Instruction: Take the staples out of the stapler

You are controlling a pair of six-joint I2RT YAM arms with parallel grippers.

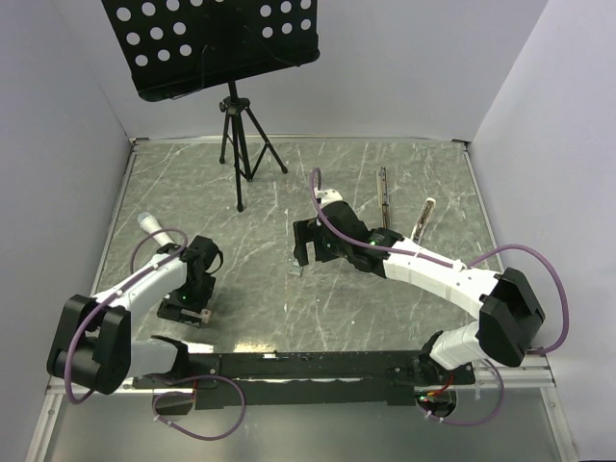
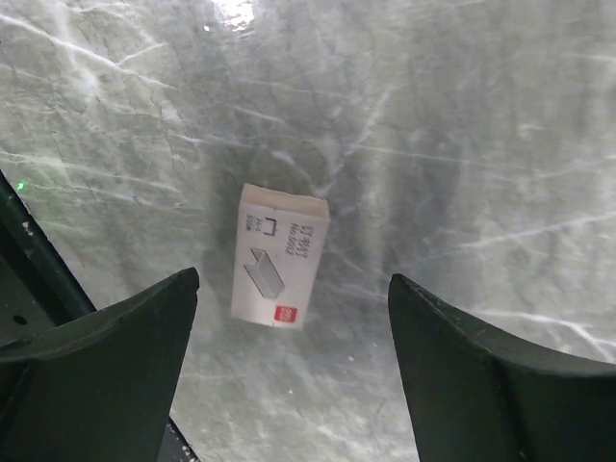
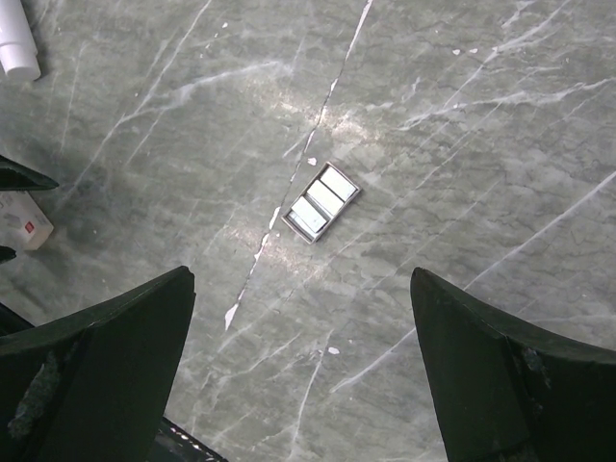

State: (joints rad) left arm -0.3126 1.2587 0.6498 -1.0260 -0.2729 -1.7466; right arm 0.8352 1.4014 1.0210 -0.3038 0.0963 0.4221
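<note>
The staples point(image 3: 321, 202) are a short flat grey strip lying on the marble table, ahead of my right gripper point(image 3: 303, 274), which is open and empty above them. In the top view they are a tiny speck point(image 1: 295, 268) just below that gripper point(image 1: 304, 252). The stapler lies at the back right in two slim pieces set apart, a thin dark bar point(image 1: 383, 197) and a silvery-grey arm point(image 1: 424, 218). My left gripper point(image 2: 294, 279) is open and empty, hovering over a small tan box with a pale face point(image 2: 279, 255). Gripper point(image 1: 195, 296) and box point(image 1: 204, 315) also show in the top view.
A black tripod point(image 1: 241, 144) carrying a perforated black plate point(image 1: 212, 43) stands at the back. A white cylinder point(image 1: 154, 225) lies behind the left arm and shows in the right wrist view point(image 3: 17, 48). Grey walls close the table's sides and back.
</note>
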